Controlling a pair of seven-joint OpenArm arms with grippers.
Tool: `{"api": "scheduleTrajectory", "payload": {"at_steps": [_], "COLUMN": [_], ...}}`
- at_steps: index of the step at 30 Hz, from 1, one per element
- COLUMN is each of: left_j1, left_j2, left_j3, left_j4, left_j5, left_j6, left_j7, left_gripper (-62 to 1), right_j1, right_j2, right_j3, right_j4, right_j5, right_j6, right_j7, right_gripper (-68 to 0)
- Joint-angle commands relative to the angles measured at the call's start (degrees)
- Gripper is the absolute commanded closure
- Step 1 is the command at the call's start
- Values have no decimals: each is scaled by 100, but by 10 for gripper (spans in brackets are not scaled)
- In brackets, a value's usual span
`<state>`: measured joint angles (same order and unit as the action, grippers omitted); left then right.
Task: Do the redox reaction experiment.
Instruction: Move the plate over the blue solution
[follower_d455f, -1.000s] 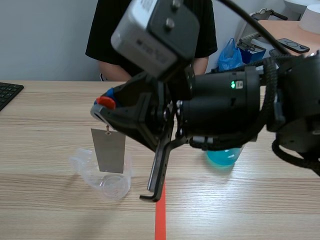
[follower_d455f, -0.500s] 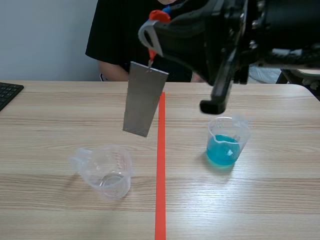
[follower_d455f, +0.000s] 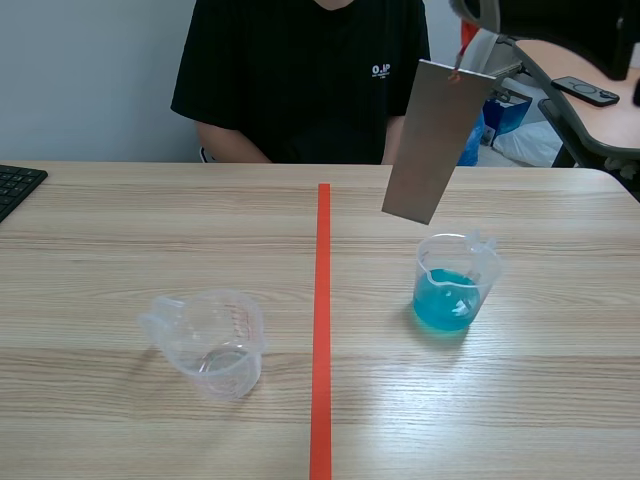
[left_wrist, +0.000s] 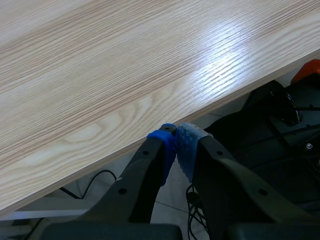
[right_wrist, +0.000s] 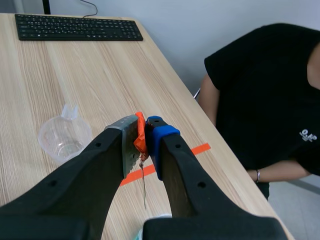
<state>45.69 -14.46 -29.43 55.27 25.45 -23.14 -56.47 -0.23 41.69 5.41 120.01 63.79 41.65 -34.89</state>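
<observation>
Metal plate (follower_d455f: 437, 140) dangles tilted from an orange clip (right_wrist: 140, 140) clamped in the right gripper (right_wrist: 145, 135), at eleven o'clock above the blue-liquid beaker (follower_d455f: 452, 285). On the wooden table (follower_d455f: 120, 220), the clear cup (follower_d455f: 212, 340) sits at eight o'clock and a person (follower_d455f: 300, 80) at twelve. Left gripper (left_wrist: 177, 145) is pressed together on nothing.

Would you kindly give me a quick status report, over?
Left hand shut, empty, by the table edge. Right hand shut on orange tab; metal plate hangs raised, not in blue-liquid beaker. Nothing between them.
</observation>
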Motion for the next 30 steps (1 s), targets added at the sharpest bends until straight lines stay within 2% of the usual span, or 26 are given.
{"api": "scheduleTrajectory", "payload": {"at_steps": [1, 8, 17, 30], "left_j1": [-13, -15, -15, -98], "left_j2": [-2, -4, -4, -103], "left_j3": [-22, -22, -22, -22], "left_j4": [83, 83, 83, 81], "left_j5": [-76, -76, -76, -76], "left_j6": [-15, -15, -15, -52], "left_j7": [-118, -120, -129, -358], "left_gripper": [-31, -32, -32, -32], "right_j1": [22, 28, 223, 422], "right_j2": [92, 350, 382, 369], "right_j3": [118, 409, 398, 208], "right_j4": [-197, -1012, -1851, -2026], "right_j5": [144, 535, 573, 597], "right_j6": [-7, -2, 92, 107], "right_j7": [46, 13, 116, 138], "right_gripper": [-15, -15, -15, -15]}}
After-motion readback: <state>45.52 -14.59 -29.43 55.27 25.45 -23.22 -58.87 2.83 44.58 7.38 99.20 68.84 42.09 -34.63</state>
